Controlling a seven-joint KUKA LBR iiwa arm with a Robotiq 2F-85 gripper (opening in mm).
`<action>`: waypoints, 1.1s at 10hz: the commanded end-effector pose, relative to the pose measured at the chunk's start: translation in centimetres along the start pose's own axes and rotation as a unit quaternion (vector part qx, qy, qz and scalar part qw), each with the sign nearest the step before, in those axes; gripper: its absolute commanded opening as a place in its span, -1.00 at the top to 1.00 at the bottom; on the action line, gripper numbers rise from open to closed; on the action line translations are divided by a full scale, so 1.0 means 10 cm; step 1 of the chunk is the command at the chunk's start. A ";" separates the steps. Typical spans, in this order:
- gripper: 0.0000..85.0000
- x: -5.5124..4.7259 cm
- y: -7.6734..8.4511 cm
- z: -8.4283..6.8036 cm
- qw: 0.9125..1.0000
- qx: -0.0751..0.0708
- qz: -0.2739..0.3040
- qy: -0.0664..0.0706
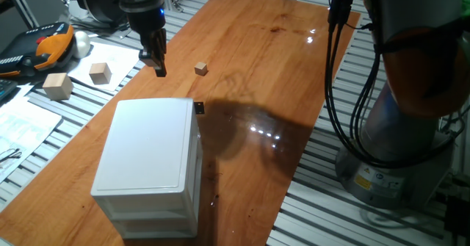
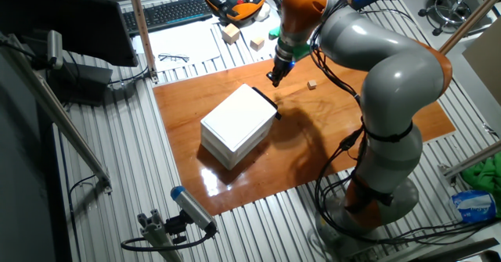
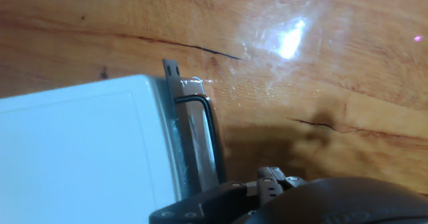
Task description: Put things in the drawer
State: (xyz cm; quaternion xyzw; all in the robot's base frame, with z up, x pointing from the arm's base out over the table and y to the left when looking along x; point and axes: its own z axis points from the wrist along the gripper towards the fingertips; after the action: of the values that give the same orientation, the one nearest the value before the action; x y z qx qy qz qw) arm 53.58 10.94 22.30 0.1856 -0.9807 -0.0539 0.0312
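The tiny light-tan cube (image 1: 201,69) lies alone on the wooden table, to the right of my gripper (image 1: 158,68); it also shows in the other fixed view (image 2: 311,84). The gripper hangs above the table just beyond the white cabinet (image 1: 147,158), its fingers together and holding nothing. In the other fixed view the gripper (image 2: 273,80) is over the table, just beyond the cabinet's handle side. The top drawer looks pushed in; its black knob (image 1: 199,107) sticks out at the front. The hand view shows the drawer front with its black handle (image 3: 204,134) beside the cabinet top (image 3: 80,150). The cube is not in the hand view.
Two larger pale wooden blocks (image 1: 100,73) (image 1: 57,86) sit off the board at the left, on paper. An orange and black controller (image 1: 44,44) lies behind them. The arm's base (image 1: 396,150) and its cables (image 1: 334,92) stand at the right.
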 end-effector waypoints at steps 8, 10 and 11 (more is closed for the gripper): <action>0.60 -0.01 0.15 0.05 1.000 0.013 0.005 -0.003; 0.20 -0.02 0.17 0.07 1.000 0.007 0.007 -0.010; -0.20 -0.03 0.19 0.08 1.000 0.005 0.002 -0.013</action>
State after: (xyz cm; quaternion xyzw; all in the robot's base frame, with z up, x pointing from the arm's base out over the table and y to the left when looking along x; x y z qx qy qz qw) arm 53.10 12.87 21.68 0.1828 -0.9817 -0.0507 0.0180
